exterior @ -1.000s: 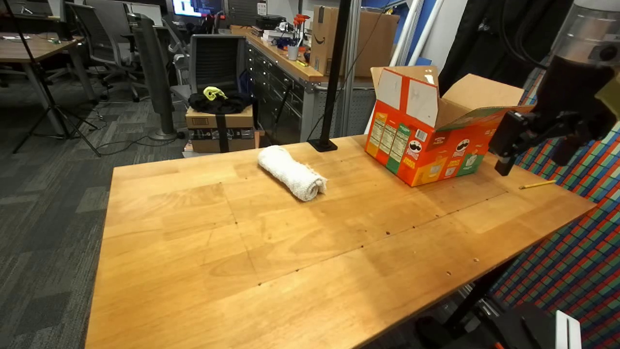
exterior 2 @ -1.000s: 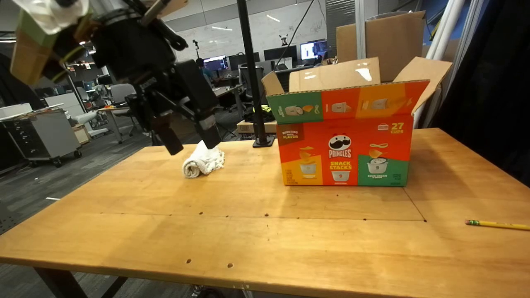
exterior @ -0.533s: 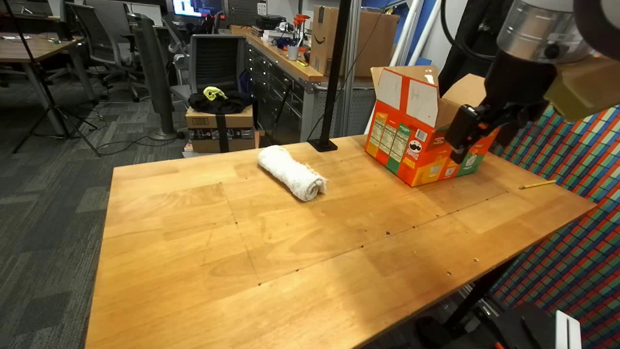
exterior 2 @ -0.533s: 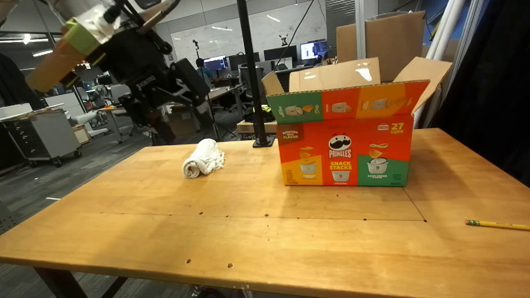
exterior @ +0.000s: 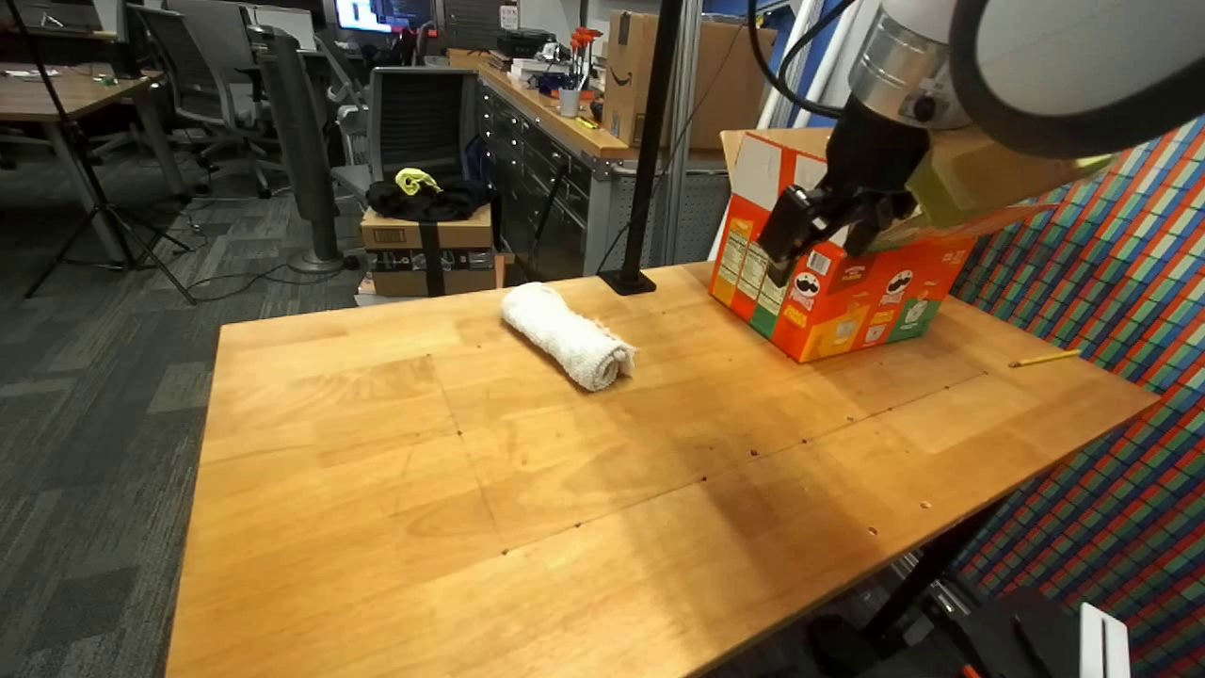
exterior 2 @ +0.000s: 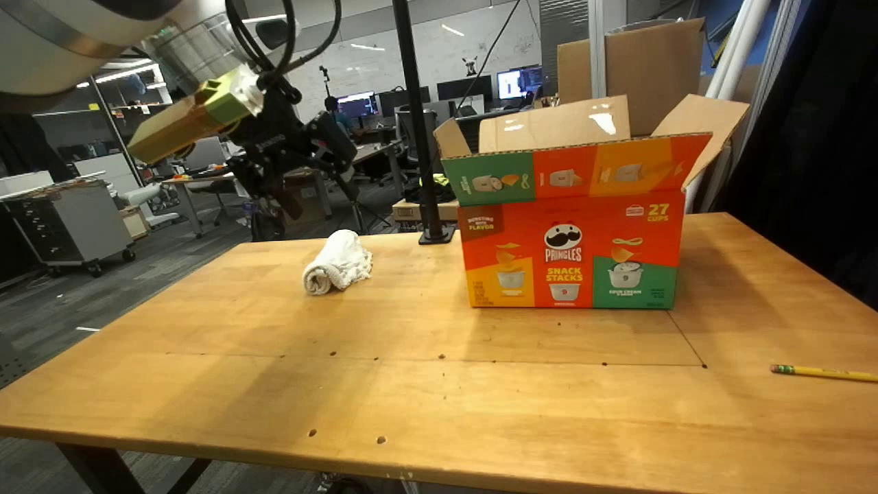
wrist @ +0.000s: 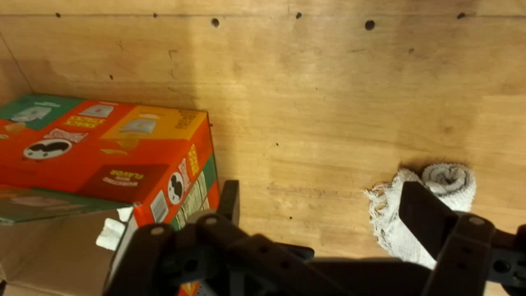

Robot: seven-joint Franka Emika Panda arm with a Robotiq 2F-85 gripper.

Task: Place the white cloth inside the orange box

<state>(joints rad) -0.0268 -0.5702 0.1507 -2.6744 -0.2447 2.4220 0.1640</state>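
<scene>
Wrist view: claw spread wide with nothing between its fingers, poised well above the wooden tabletop by both exterior views. Below the claw to one side, a rolled white terry towel, lying apart from it and partly hidden by one fingertip; below to the opposite side, an orange Pringles Snack Stacks carton, upright and open, with one side wall partly masked by the other finger. Judged as the approach to the towel, with grasp and drop yet to come. Main hazard: descending straight from here. Could land one fingertip on top of the roll instead of beside it, squashing or shoving it, and could clip the carton with the opposite finger, sliding it along or crumpling a wall. Next worry: a shallow pinch on the loose fringe below the claw, likely to unroll the towel on lifting. Also a black post, beyond the claw in an exterior view and near the towel, open to a knock from an overlong reach. Later, a standing printed flap below the claw's probable path, prone to snag trailing cloth or, with too low a carry, to drag the light-looking carton sideways.
</scene>
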